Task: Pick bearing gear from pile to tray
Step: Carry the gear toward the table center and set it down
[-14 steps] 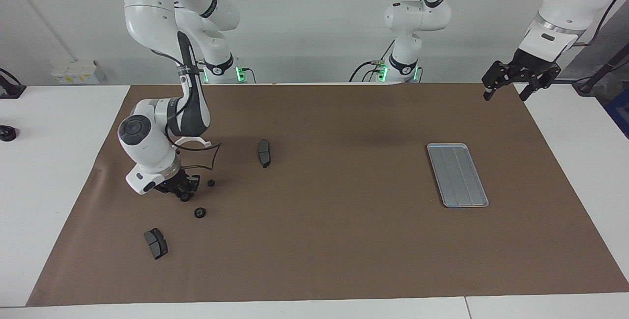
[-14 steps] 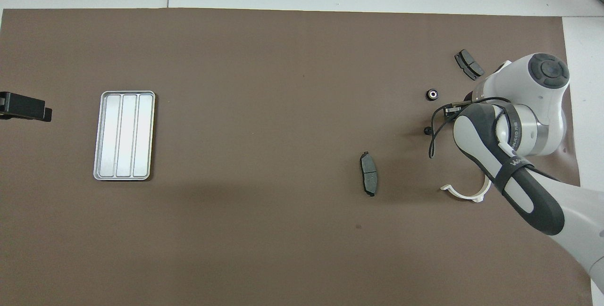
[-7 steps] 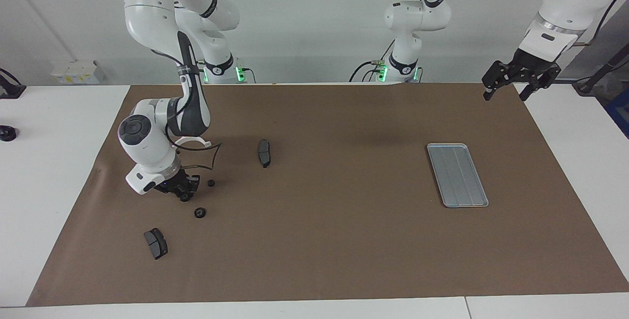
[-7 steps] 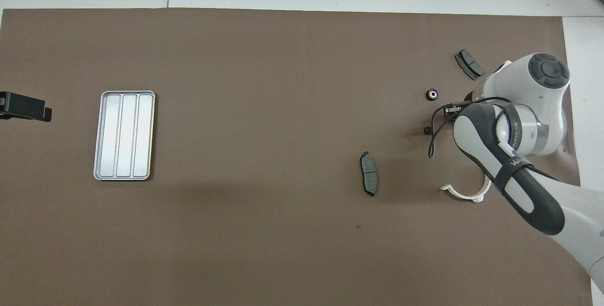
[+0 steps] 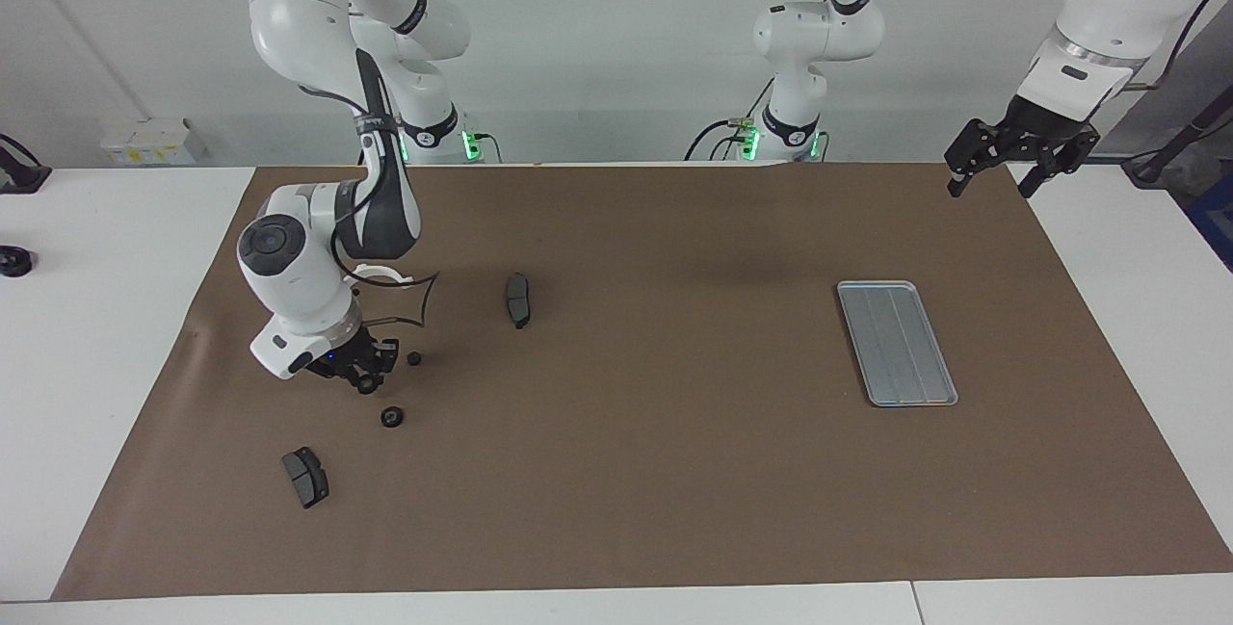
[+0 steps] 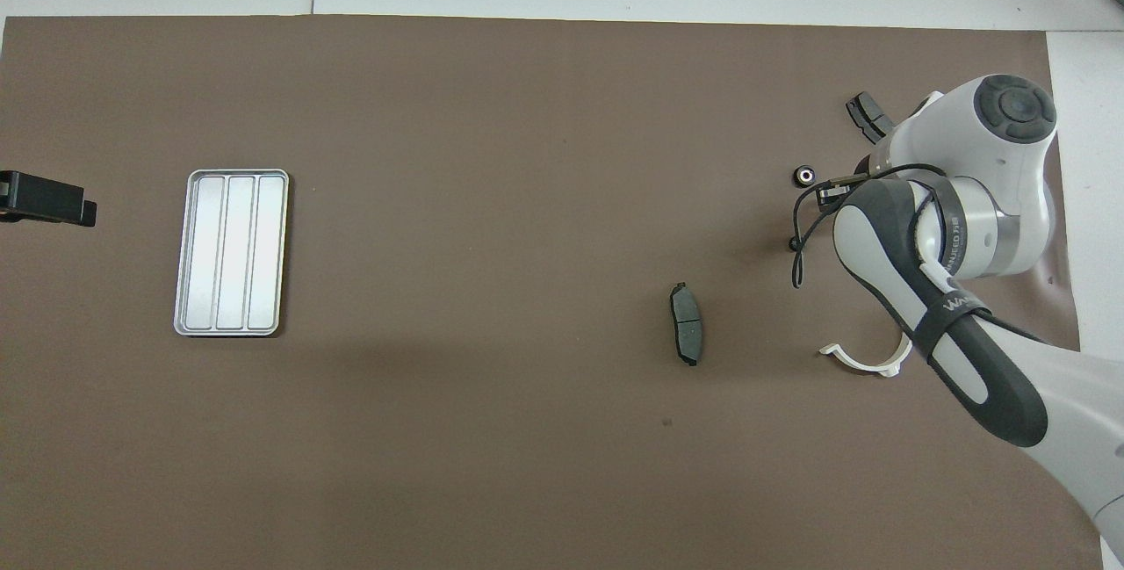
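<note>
My right gripper (image 5: 365, 379) hangs just above the mat in the pile, shut on a small black round bearing gear (image 5: 367, 384). In the overhead view its own wrist hides the fingertips. Two more black gears lie beside it: a ringed one (image 5: 391, 416) (image 6: 804, 174) and a tiny one (image 5: 414, 357) (image 6: 795, 242). The empty silver ribbed tray (image 5: 896, 343) (image 6: 231, 251) lies toward the left arm's end of the table. My left gripper (image 5: 990, 188) (image 6: 48, 201) waits open, raised over the mat's corner near that end.
Two dark brake pads lie on the brown mat, one (image 5: 518, 299) (image 6: 686, 335) toward the middle, one (image 5: 305, 477) (image 6: 868, 113) at the pile's outer side. A white half-ring (image 5: 380, 273) (image 6: 865, 361) sits partly under the right arm.
The right arm's wrist has risen a little and the gripper has lifted slightly with the gear. The left arm has not moved.
</note>
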Controlling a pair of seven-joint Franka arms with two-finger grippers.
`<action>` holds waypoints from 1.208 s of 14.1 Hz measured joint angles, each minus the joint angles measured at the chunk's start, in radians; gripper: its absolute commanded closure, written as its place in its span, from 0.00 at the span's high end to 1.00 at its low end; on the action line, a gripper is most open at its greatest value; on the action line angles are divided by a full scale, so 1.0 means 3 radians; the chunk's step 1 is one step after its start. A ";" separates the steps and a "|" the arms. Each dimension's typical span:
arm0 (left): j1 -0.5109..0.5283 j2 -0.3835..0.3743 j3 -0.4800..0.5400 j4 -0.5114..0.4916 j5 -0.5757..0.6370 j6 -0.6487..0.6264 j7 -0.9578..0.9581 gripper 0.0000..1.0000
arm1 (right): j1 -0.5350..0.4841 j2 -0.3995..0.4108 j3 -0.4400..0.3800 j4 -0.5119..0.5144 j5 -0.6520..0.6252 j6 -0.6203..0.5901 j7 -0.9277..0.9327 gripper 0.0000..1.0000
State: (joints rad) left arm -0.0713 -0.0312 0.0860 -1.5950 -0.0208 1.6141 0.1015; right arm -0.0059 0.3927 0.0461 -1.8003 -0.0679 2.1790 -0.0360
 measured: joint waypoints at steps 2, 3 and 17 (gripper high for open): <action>0.0000 0.0000 0.0000 0.0000 0.0000 0.0000 0.0000 1.00 | 0.0159 -0.0059 0.0006 0.0065 0.0001 -0.0143 0.0049 0.00; 0.0000 0.0000 0.0000 0.0000 0.0000 0.0000 0.0000 1.00 | 0.0257 -0.0084 0.0009 0.0123 0.0001 -0.0238 0.0150 0.00; -0.0055 -0.0001 -0.0118 -0.0044 -0.0001 0.0062 0.0008 1.00 | 0.1527 -0.0114 0.0040 0.0354 0.0231 -0.0206 0.1161 0.00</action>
State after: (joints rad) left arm -0.0880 -0.0316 0.0506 -1.6082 -0.0212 1.6329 0.1038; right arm 0.4522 0.3586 0.0581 -1.6940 0.0014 2.1172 0.3124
